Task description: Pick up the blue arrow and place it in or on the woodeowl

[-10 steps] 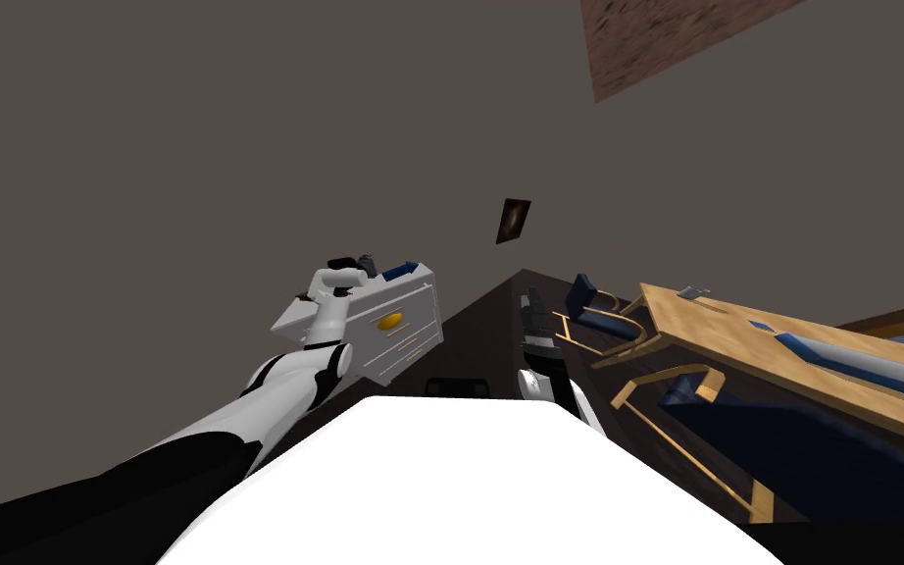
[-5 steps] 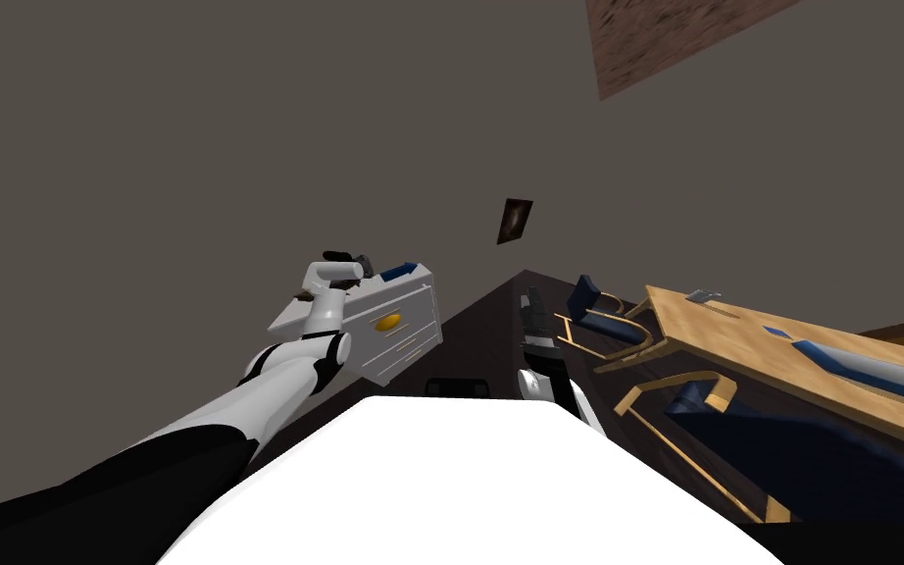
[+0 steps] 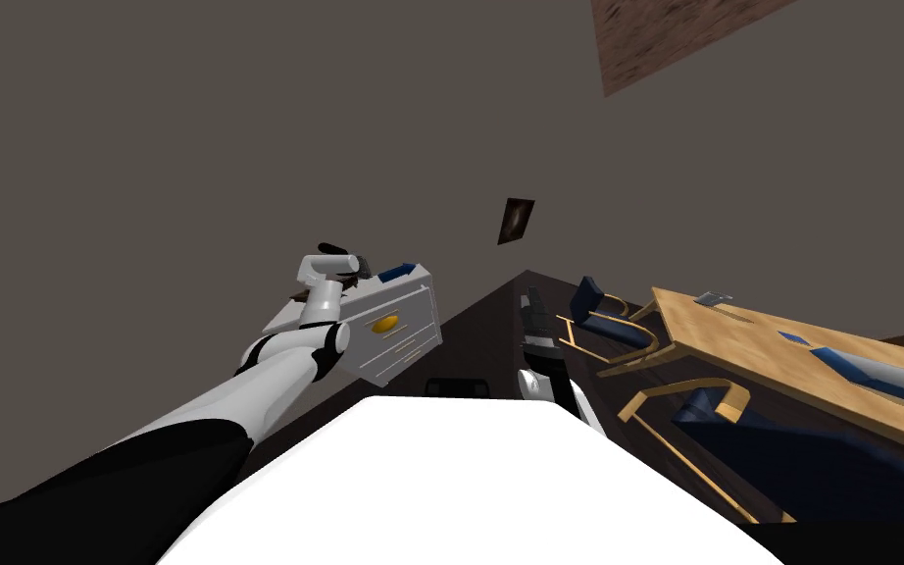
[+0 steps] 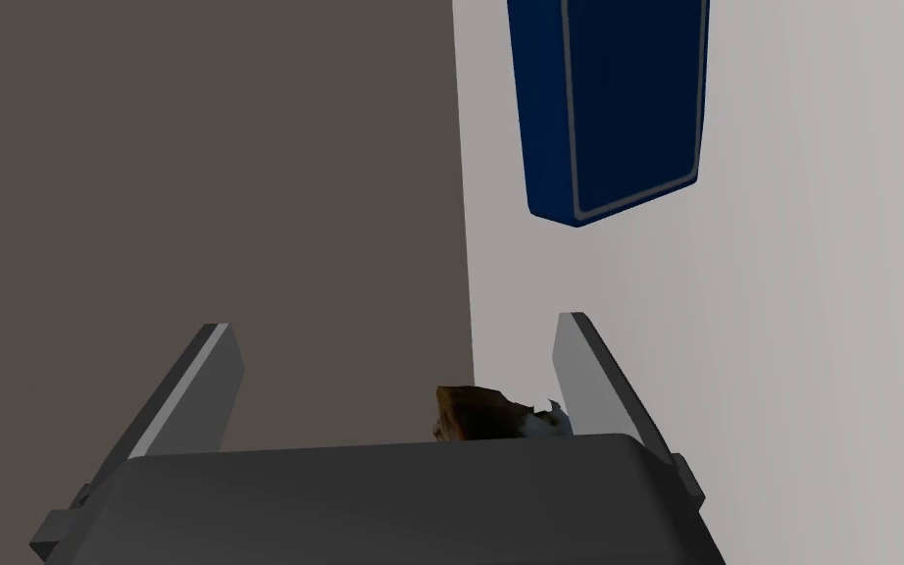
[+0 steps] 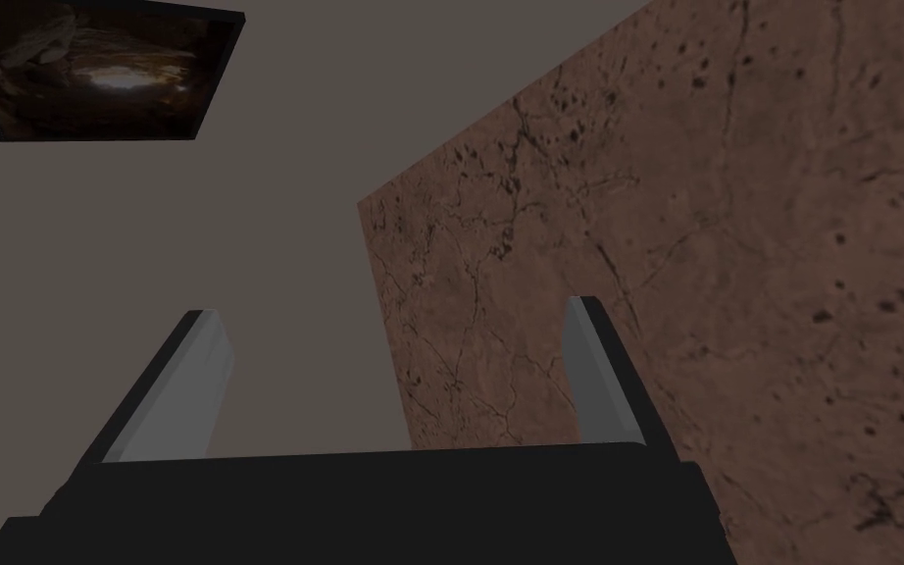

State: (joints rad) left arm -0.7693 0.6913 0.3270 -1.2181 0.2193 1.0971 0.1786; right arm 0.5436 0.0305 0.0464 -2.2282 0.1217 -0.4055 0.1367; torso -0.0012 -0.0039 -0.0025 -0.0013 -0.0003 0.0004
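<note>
A dark blue flat arrow (image 4: 617,108) lies on the white dresser top (image 4: 783,294), a little beyond my left fingertips. My left gripper (image 4: 391,326) is open and holds nothing; it hovers over the dresser's edge by the grey wall. A small brown owl figure (image 4: 484,417) peeks out just above the gripper's body, between the fingers. From the head, the left gripper (image 3: 362,263) hangs over the dresser's back left corner, with the blue arrow (image 3: 398,270) just to its right. My right gripper (image 5: 391,309) is open and empty, held up in front of my chest (image 3: 531,294).
The white dresser (image 3: 396,338) has drawers with a gold handle and stands against the grey wall. To the right are a wooden table (image 3: 734,343) and two blue chairs with wooden frames (image 3: 602,319) (image 3: 705,407). The floor is dark.
My left forearm has risen and drawn slightly left over the dresser. The head view has shifted a little, sliding the table rightward. The right arm has stayed put.
</note>
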